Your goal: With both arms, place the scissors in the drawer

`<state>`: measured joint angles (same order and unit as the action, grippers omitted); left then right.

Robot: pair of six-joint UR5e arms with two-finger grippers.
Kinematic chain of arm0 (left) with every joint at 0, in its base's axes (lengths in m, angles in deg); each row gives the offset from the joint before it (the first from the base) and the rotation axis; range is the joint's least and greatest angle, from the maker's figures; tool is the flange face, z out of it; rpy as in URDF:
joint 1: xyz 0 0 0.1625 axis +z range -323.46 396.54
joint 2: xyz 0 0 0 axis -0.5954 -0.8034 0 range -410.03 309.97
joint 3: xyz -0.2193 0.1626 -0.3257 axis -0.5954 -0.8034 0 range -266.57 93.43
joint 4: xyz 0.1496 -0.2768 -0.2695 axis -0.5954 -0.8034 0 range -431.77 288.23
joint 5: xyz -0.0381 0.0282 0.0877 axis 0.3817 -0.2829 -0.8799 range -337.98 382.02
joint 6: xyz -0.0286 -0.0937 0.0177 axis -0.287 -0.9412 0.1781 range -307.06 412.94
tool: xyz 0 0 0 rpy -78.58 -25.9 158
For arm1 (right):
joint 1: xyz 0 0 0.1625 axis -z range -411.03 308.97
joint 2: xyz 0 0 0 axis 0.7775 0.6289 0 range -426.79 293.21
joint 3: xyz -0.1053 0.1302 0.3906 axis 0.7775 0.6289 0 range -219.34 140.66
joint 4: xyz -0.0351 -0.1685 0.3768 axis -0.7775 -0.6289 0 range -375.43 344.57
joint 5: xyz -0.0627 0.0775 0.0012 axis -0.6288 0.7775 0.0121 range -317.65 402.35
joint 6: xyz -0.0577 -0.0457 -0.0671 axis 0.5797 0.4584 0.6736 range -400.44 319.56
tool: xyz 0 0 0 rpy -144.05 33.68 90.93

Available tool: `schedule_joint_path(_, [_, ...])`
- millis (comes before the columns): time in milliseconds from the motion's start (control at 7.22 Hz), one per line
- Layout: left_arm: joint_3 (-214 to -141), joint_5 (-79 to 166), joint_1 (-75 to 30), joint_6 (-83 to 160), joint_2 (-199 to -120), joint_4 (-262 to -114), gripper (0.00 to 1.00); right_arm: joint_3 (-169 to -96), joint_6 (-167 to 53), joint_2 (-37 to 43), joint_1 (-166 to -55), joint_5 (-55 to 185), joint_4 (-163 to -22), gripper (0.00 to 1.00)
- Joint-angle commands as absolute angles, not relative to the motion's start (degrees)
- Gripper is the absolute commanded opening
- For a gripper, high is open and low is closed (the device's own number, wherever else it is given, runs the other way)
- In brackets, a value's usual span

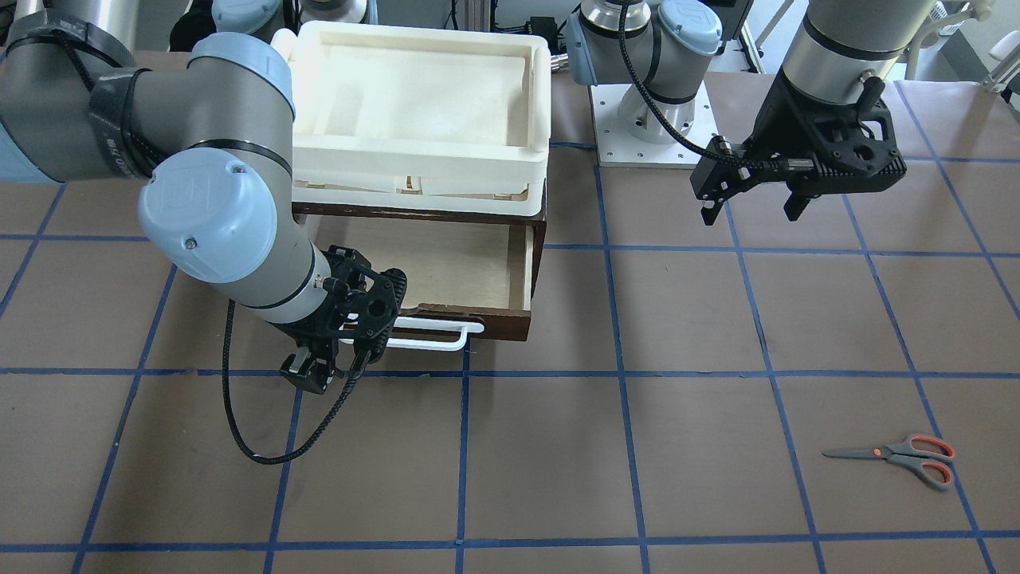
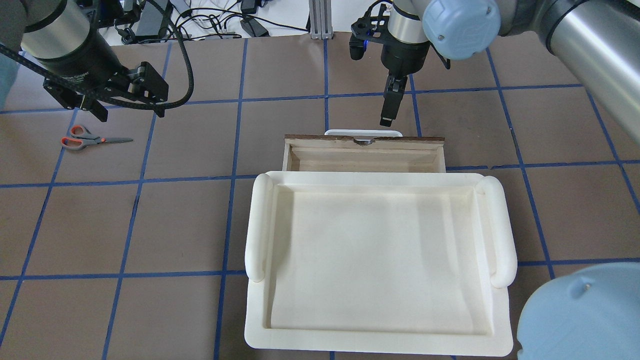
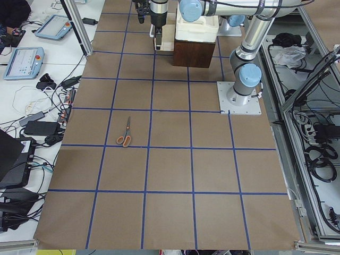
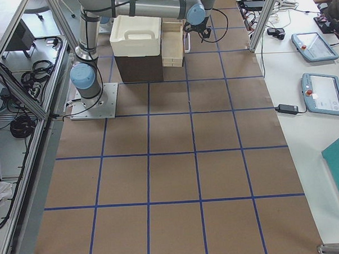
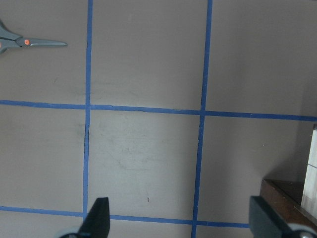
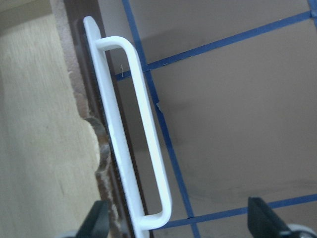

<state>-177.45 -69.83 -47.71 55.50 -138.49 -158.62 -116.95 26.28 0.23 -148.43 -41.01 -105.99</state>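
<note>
Seemingly plywood-lined drawer (image 1: 454, 267), slim metal scissors (image 1: 880, 452)

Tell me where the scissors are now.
In the overhead view the scissors lie on the table at the robot's left, near the left gripper, apart from the drawer.

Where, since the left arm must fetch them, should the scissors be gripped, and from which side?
Probably at the orange pivot, from straight above. The scissors lie flat and closed on the table, so only a top-down approach fits, with the open left gripper closing across their narrow neck.
</note>
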Motion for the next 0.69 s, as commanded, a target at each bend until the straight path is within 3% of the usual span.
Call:
schedule_joint_path(0, [-177.5, -69.2, -44.7, 59.9, -138.7, -158.5, 1.0, -120.3, 26.0, 2.3, -148.6, -41.1, -102.4, 1.0])
schedule_joint_path(277, [-177.5, -66.8, -39.3, 64.4, -139.1, -158.9, 1.0, -121.5, 26.8, 2.8, -147.9, -41.7, -104.1, 1.0])
schedule_joint_path(554, [-177.5, -66.9, -38.1, 67.5, -140.2, -158.4, 1.0, -115.7, 26.3, 4.0, -144.8, -40.9, -103.9, 1.0])
